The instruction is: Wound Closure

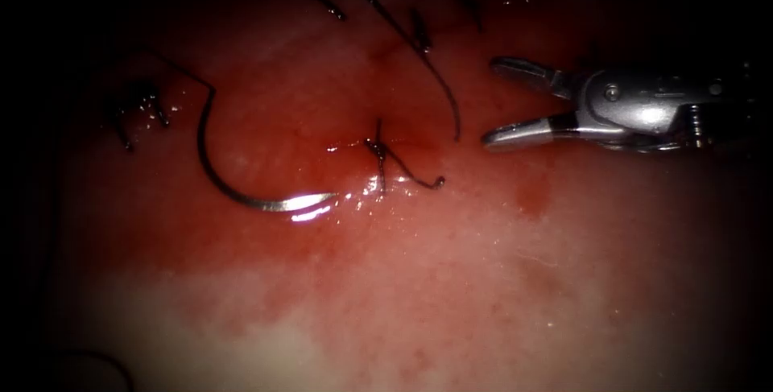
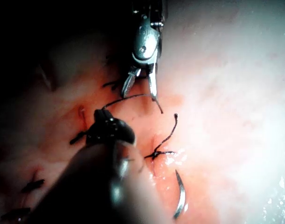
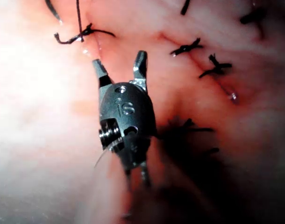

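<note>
While needle [image 1: 241, 191] lies free on tissue [image 1: 483, 295], R gripper [image 1: 501, 102] gapes (empty).

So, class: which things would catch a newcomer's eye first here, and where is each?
The curved needle lies free on the tissue, left of the cut, held by neither tool. The right tool hovers open and empty right of the cut. Between them sits a tied knot with cut thread ends.

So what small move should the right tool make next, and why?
Probably reach the right end effector across for the needle: it is open and empty, while the needle lies free on the tissue, left of the knot. What the left end effector holds is unclear.
</note>
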